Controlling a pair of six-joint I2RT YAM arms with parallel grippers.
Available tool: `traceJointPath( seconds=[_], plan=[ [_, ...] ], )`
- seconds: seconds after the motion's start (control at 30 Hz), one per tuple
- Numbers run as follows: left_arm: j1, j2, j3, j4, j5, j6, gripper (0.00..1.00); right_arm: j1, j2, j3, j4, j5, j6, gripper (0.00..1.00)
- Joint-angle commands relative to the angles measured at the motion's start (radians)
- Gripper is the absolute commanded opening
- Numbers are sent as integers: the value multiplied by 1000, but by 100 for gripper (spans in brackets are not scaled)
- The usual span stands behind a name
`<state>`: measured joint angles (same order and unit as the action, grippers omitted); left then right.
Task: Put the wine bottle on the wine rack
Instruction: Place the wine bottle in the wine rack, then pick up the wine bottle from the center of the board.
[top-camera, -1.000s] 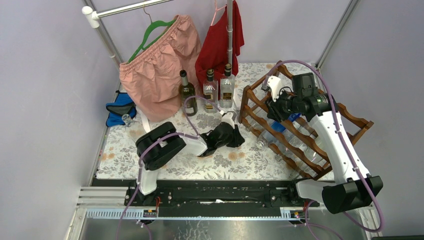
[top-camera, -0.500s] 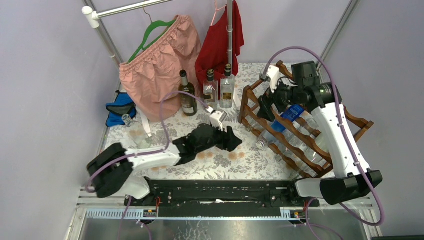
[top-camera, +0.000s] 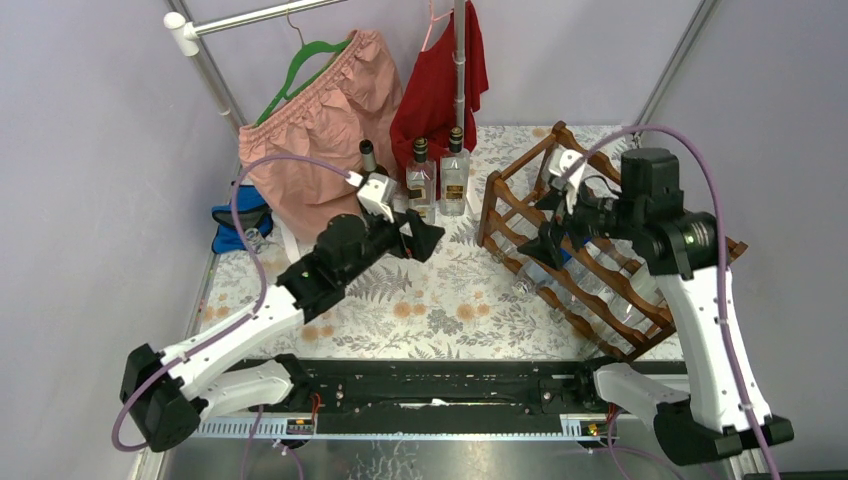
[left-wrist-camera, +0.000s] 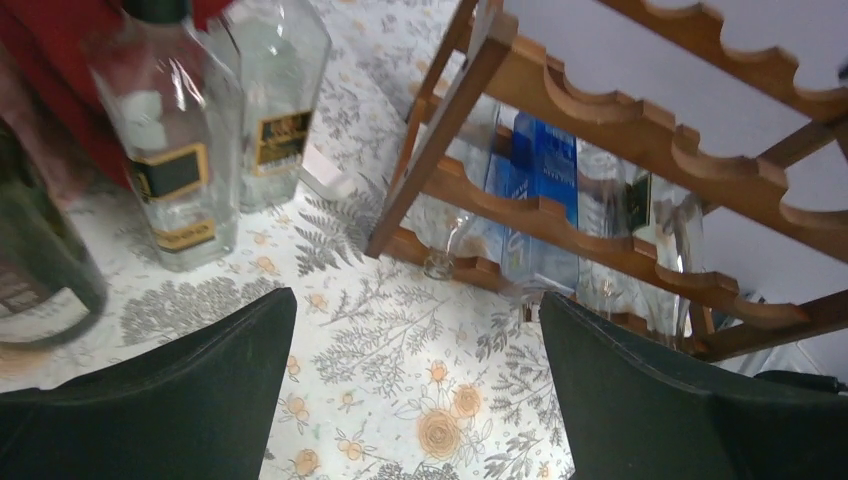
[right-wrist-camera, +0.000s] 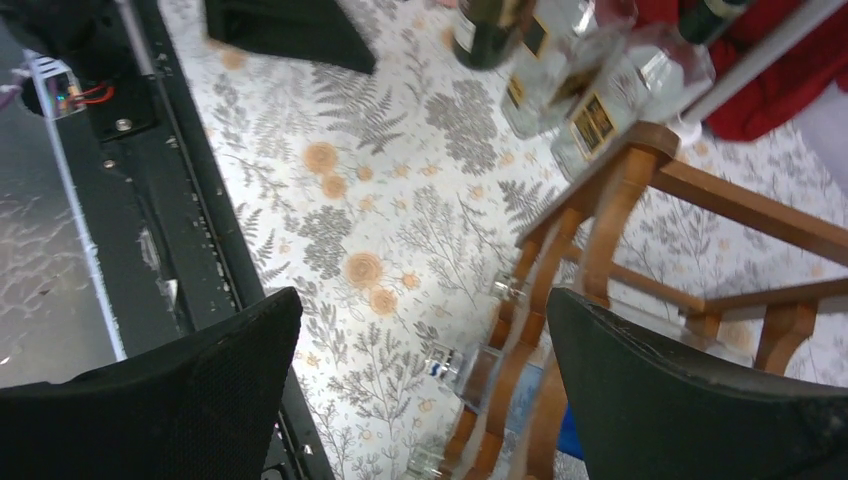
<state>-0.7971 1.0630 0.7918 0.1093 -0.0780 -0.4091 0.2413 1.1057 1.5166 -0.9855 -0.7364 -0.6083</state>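
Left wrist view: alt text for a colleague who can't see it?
The left gripper, open and empty, hovers above the floral table, facing the wine rack with clear bottles lying in it. Two labelled bottles and a dark bottle stand at left.

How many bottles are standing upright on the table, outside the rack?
3, in a row at the back: a dark bottle partly behind the left arm, a clear bottle beside it, a second clear bottle nearest the wine rack.
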Motion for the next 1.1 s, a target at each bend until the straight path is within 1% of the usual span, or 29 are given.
traceJointPath(
  seconds=[0.0,0.1,0.27,0.47,0.63,0.77,0.93,1.07],
  plan=[
    [50,-57,72,-95,20,57,99,7,-80,-41,0,-164,-67,100],
    [79,-59,131,-177,18,78,99,7,-104,-76,-27,-218,-94,100],
    [94,-71,218,-288,-41,107,99,7,-145,-155,-49,-286,-134,100],
    [97,-135,256,-443,-108,120,98,6,-177,-208,-79,-321,-191,100],
    [96,-226,309,-642,-242,141,95,7,-185,-230,-76,-305,-196,100],
    [96,-296,356,-749,-347,161,95,7,-186,-233,-66,-300,-179,100],
    [96,-318,447,-926,-555,159,94,7,-188,-210,-89,-298,-184,100],
    [96,-312,475,-962,-577,169,94,7,-183,-216,-72,-283,-170,100]
  ],
)
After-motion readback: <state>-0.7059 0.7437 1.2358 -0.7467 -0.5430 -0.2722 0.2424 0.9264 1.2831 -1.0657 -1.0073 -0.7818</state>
